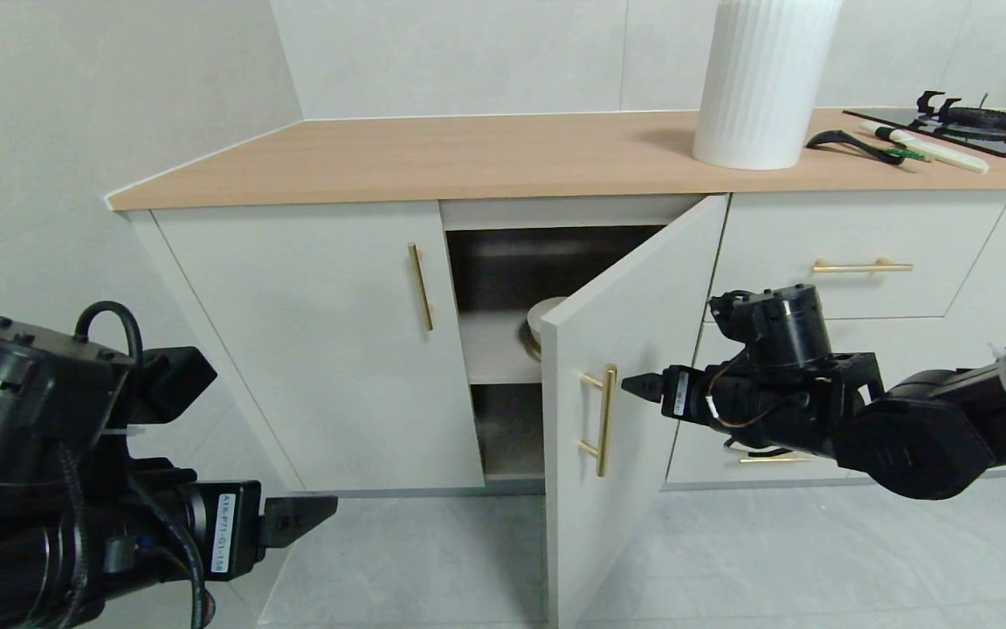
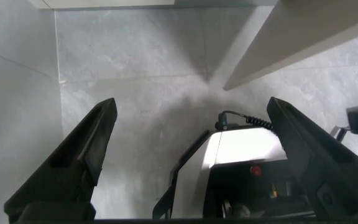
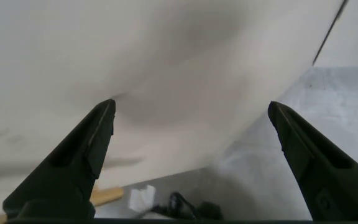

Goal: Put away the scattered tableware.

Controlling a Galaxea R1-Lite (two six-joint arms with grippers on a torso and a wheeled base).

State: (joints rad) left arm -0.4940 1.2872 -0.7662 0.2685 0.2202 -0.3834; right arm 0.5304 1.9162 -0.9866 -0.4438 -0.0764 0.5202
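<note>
Right gripper (image 1: 643, 385) is spread wide with nothing in it, its tip just beside the gold handle (image 1: 605, 419) of the open cabinet door (image 1: 634, 288). Left gripper (image 1: 300, 515) is spread too, low over the floor. The door hides most of a pale dish (image 1: 545, 321) at the upper shelf's (image 1: 494, 345) front edge.

Matt cabinet door (image 1: 634, 297), wood-grain countertop (image 1: 468, 157)

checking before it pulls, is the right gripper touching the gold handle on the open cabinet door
Cannot tell. In the head view the right gripper sits just beside the door handle, with neither a gap nor contact plain.
</note>
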